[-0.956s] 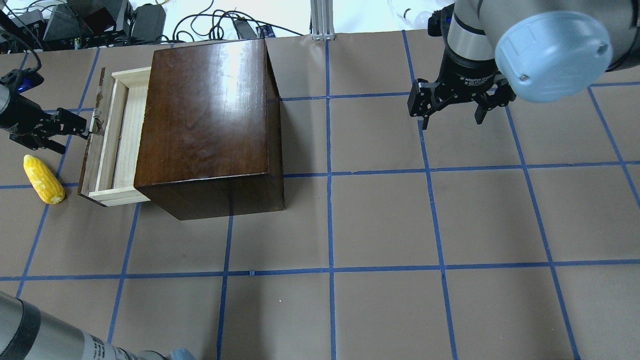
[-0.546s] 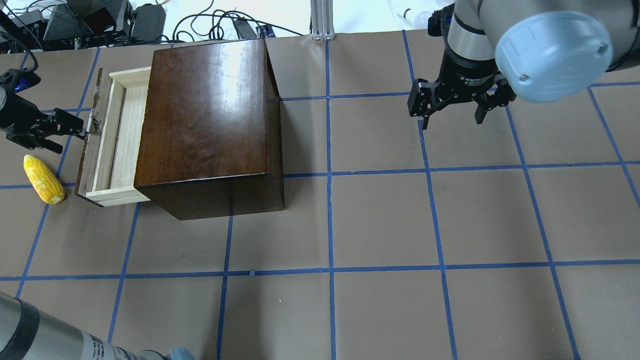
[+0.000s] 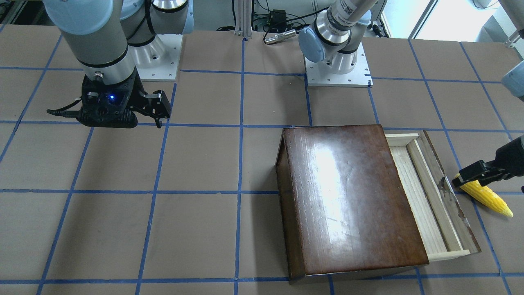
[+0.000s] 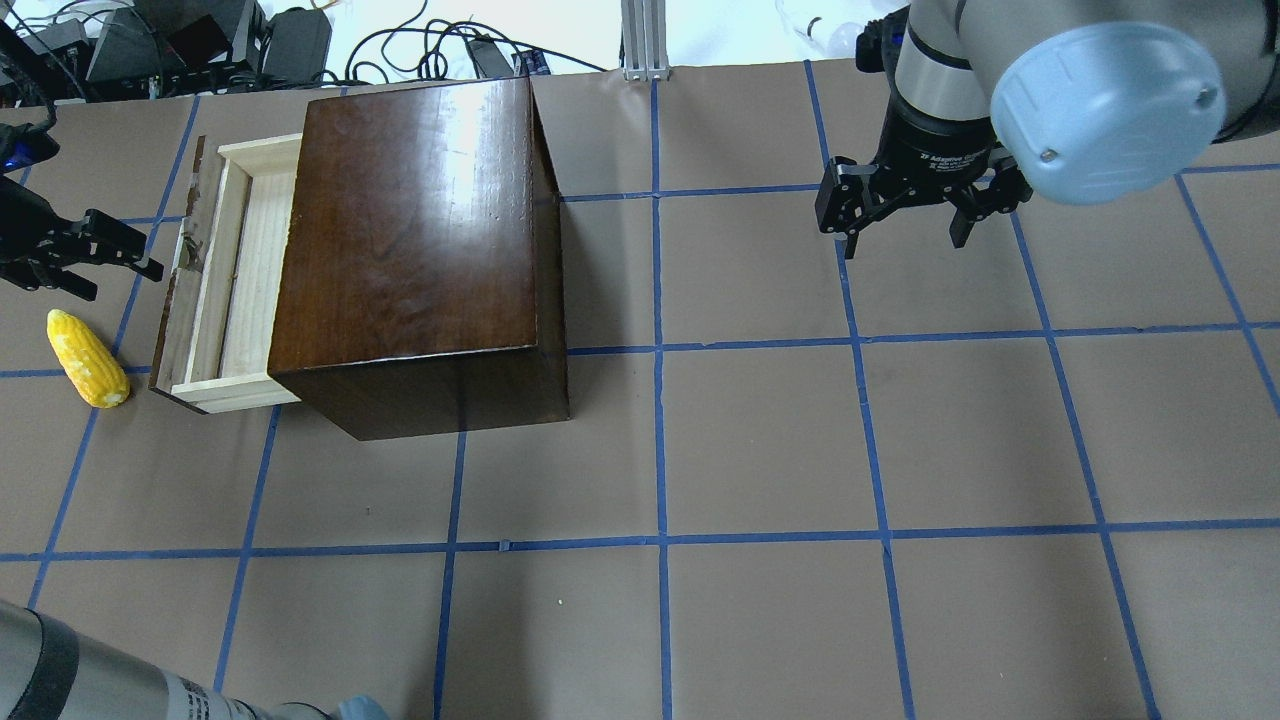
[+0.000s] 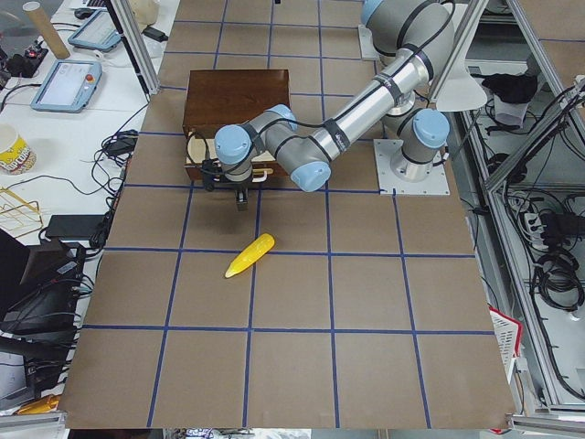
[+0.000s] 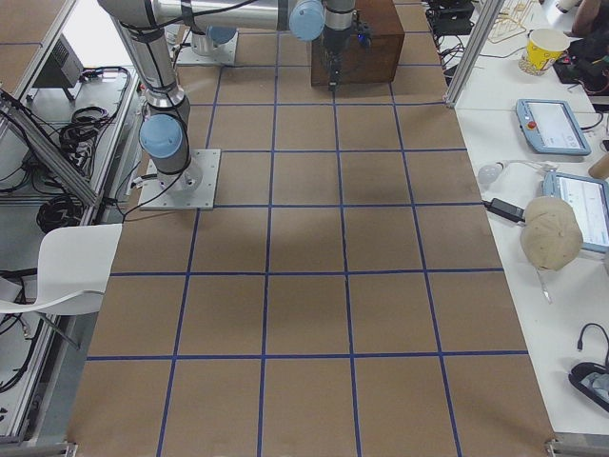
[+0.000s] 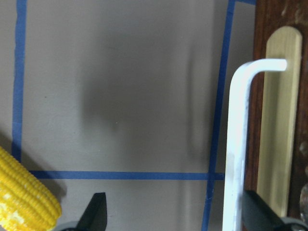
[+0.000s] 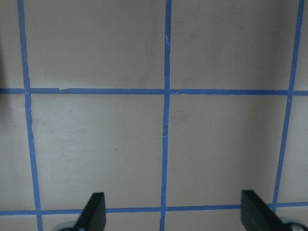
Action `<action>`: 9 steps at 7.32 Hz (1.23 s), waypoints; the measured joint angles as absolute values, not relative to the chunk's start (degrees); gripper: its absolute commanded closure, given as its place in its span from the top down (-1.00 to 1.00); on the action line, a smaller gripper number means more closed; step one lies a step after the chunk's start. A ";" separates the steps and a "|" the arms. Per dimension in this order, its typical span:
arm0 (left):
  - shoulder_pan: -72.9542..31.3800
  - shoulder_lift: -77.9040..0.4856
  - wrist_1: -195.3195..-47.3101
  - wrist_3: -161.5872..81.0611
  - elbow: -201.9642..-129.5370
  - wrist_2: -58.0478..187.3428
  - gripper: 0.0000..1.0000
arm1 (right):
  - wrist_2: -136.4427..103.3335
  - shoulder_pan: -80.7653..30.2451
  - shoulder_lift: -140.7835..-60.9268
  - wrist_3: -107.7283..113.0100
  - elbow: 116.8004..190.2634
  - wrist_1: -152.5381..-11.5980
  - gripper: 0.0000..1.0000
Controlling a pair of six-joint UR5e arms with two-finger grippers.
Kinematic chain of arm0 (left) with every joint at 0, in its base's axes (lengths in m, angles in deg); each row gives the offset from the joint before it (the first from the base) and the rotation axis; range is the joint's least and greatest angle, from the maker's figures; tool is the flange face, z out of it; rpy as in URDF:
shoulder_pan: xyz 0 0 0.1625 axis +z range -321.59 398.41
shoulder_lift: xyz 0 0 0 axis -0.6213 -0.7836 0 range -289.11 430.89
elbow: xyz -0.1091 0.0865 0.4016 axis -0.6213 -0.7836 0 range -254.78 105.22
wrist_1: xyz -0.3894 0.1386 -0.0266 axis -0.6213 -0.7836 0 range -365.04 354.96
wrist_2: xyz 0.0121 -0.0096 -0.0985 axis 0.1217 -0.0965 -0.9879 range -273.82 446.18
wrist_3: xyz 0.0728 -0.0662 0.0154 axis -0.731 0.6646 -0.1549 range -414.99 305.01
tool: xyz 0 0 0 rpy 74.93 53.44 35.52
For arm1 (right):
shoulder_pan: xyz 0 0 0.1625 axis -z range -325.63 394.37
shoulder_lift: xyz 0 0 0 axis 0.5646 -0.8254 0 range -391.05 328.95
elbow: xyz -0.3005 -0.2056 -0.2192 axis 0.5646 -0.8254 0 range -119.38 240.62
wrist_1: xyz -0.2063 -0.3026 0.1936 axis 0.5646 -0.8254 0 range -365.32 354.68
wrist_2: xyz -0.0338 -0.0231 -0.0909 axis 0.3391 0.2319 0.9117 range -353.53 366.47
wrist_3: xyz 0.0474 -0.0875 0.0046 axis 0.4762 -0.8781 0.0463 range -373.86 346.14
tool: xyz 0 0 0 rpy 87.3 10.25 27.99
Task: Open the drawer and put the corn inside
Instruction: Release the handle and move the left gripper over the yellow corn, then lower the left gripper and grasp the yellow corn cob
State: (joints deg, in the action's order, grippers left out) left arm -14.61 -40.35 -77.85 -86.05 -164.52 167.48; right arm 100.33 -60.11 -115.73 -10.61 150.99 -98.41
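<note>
The drawer [image 4: 215, 285] of pale wood stands partly pulled out of the left side of the dark-brown box [image 4: 420, 240]. Its white handle [image 7: 237, 144] shows in the left wrist view. The yellow corn [image 4: 88, 358] lies on the table just left of the drawer front; it also shows in the front view [image 3: 485, 197] and in the left wrist view [image 7: 24, 202]. My left gripper [image 4: 118, 262] is open and empty, a little left of the handle and beyond the corn. My right gripper [image 4: 905, 225] is open and empty, hanging over the table far to the right.
The brown table [image 4: 760, 440] carries a grid of blue tape lines. Cables and equipment [image 4: 200, 40] lie beyond the far edge behind the box. The arms' bases [image 3: 337, 65] stand at the robot side of the table.
The drawer slid a little further out, then my left gripper drew back to the left. The right arm has not moved.
</note>
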 measured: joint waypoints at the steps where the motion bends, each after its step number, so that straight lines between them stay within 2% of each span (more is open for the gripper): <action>1: -14.59 -39.94 -77.25 -86.50 -164.01 170.41 1.00 | 100.33 -60.11 -115.72 -10.61 151.00 -98.40 1.00; 5: -11.63 -41.77 -72.45 -96.37 -163.24 178.60 1.00 | 100.33 -60.11 -115.70 -10.61 151.04 -98.48 1.00; 9: -8.49 -47.35 -68.29 -101.78 -164.56 178.49 1.00 | 100.34 -60.11 -115.72 -10.61 151.01 -98.46 1.00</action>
State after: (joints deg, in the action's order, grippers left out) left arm -8.49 -47.35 -68.29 -101.78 -164.56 178.49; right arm 100.34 -60.11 -115.72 -10.61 151.01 -98.46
